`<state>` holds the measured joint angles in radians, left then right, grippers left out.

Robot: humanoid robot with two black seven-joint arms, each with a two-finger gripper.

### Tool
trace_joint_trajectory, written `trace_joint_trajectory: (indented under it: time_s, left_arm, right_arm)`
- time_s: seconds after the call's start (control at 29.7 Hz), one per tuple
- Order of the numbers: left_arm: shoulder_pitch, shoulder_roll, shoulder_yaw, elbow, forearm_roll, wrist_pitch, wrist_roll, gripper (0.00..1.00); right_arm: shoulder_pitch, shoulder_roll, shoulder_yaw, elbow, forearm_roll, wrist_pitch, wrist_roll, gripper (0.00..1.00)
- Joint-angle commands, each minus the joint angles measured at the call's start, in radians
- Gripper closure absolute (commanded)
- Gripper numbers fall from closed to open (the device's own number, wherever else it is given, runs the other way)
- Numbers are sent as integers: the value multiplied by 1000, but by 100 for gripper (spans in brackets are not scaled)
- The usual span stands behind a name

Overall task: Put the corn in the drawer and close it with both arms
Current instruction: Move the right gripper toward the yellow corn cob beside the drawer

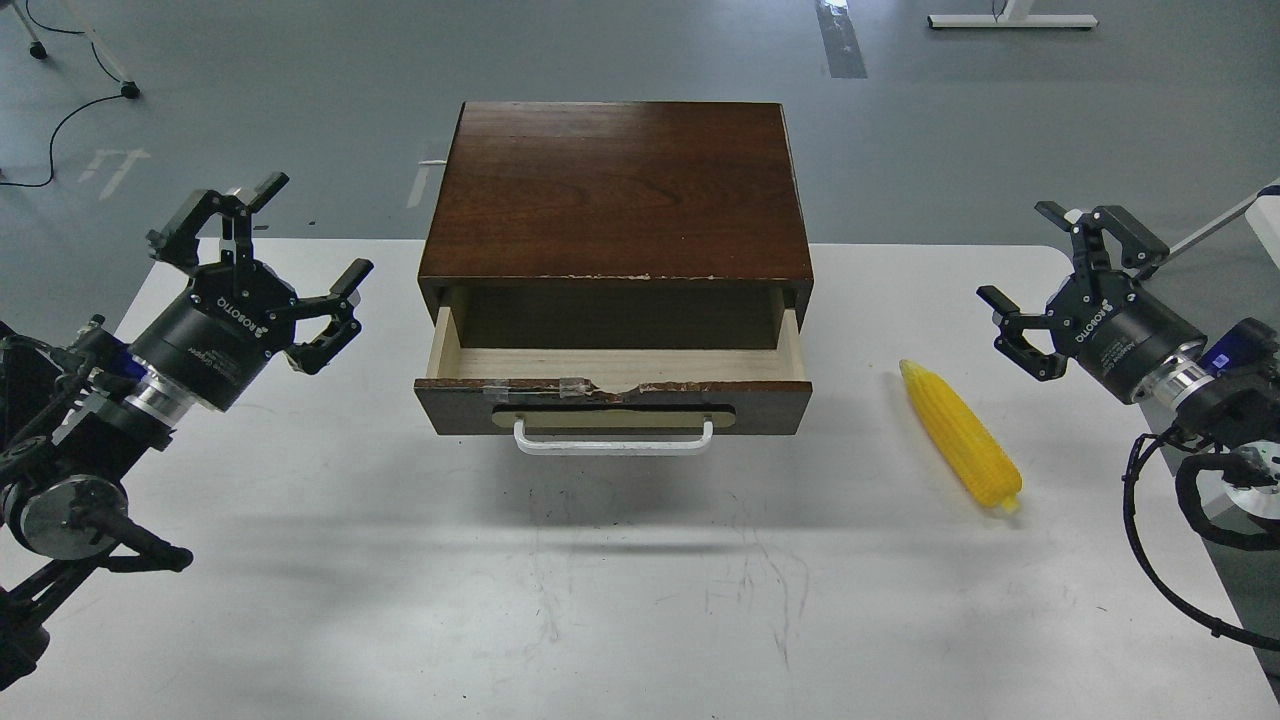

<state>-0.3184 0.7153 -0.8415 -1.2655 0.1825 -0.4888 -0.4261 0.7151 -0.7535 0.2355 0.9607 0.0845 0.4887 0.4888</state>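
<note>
You have a cabinet (615, 185) of dark brown wood, its top polished and faintly glossy; the drawer (612, 385) below that top is pale raw wood inside, its front edge chipped and taped; right of the cabinet, the corn (960, 437) looks like bright, bumpy plastic; beneath the cabinet, the table (620, 600) is matt white, scuffed.

A scuffed white table (640, 600) stands on grey floor (300, 80).

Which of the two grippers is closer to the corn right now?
The right gripper: the corn lies on the table right of the drawer, just below it. The left gripper is left of the cabinet.
</note>
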Motion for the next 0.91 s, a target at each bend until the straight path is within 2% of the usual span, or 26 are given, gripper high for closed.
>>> trace_joint_trajectory:
  time_s: [0.0, 0.27, 0.44, 0.54, 0.81, 0.88]
  left_arm:
    - [1, -1, -2, 0, 0, 0, 3, 0]
    - [1, 1, -2, -2, -2, 0, 6, 0]
    - [-4, 10, -5, -2, -2, 0, 3, 0]
    - [-5, 15, -8, -5, 0, 0, 6, 0]
    - [-10, 15, -8, -5, 9, 0, 4, 0]
    - [-10, 15, -8, -5, 20, 0, 4, 0]
  right_arm:
    - [0, 2, 1, 1, -2, 0, 0, 2]
    - [6, -13, -7, 6, -25, 0, 0, 0]
    - [76, -81, -13, 9, -187, 0, 0, 0]
    - [127, -141, -16, 18, -462, 0, 0, 0]
    - [211, -211, -25, 23, -1125, 0, 0, 0]
    - [211, -211, -25, 23, -1215, 0, 0, 0]
